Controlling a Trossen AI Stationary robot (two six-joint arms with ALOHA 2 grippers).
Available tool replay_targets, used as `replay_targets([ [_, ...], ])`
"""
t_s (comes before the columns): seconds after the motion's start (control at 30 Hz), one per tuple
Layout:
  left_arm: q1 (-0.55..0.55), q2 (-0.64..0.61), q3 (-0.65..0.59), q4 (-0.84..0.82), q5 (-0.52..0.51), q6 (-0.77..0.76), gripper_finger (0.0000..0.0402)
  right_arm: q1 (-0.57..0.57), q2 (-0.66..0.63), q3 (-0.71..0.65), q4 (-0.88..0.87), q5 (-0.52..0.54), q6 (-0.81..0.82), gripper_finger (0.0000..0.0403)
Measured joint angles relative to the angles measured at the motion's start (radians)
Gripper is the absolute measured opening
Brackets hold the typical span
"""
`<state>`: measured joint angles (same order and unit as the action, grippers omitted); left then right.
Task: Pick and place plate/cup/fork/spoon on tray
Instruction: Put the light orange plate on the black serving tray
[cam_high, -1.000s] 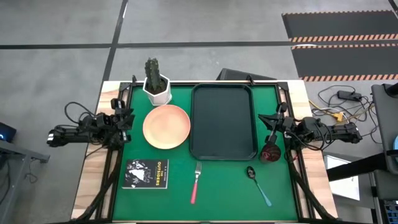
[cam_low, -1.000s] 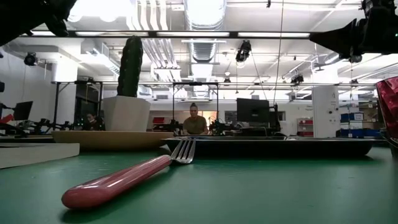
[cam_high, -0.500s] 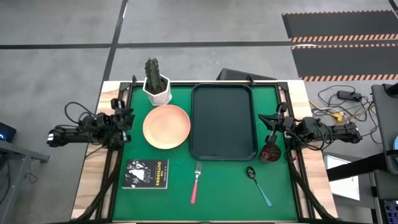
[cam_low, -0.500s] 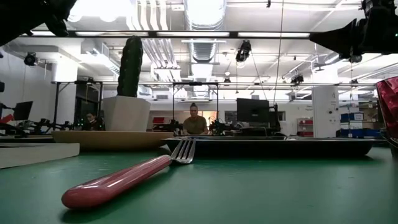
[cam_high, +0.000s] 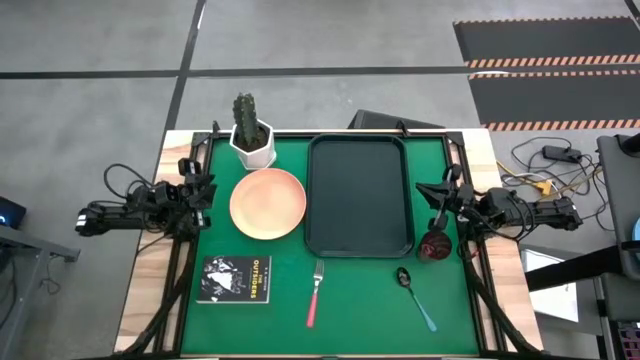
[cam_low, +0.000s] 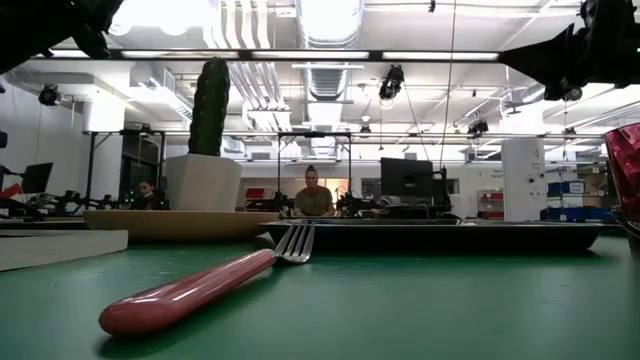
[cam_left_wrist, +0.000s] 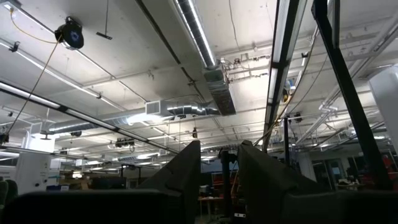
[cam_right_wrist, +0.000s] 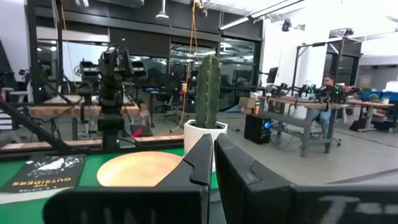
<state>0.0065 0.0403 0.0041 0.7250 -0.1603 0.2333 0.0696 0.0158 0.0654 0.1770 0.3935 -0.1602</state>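
The peach-orange plate (cam_high: 267, 203) lies flat on the green mat, left of the dark tray (cam_high: 360, 196). The dark red cup (cam_high: 434, 248) stands on the mat by the tray's near right corner. The fork (cam_high: 315, 292) with its pink-red handle and the blue-handled spoon (cam_high: 415, 297) lie on the mat near the front edge. My left gripper (cam_high: 205, 192) hovers open at the table's left edge, pointing upward, with nothing between its fingers (cam_left_wrist: 186, 168). My right gripper (cam_high: 428, 192) hovers shut at the right edge, just beyond the cup, facing the plate (cam_right_wrist: 140, 168).
A white pot with a cactus (cam_high: 251, 135) stands at the far left, behind the plate. A small black book (cam_high: 238, 278) lies at the near left. Open mat lies between fork and spoon. People sit at desks in the room beyond (cam_low: 313, 200).
My right gripper has rolled a little about its own pointing line while staying in place. Nothing on the table has moved.
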Motion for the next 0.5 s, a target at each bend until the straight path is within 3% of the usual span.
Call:
replay_targets([
  [0.37,0.000,0.000,0.000,0.001,0.001,-0.125,0.0088,0.000,0.000,0.000,0.021,0.000,-0.030,0.0009],
  [0.5,0.000,0.000,0.000,0.040,0.002,-0.191,0.0088,0.000,0.000,0.000,0.099,-0.002,0.033,0.0009],
])
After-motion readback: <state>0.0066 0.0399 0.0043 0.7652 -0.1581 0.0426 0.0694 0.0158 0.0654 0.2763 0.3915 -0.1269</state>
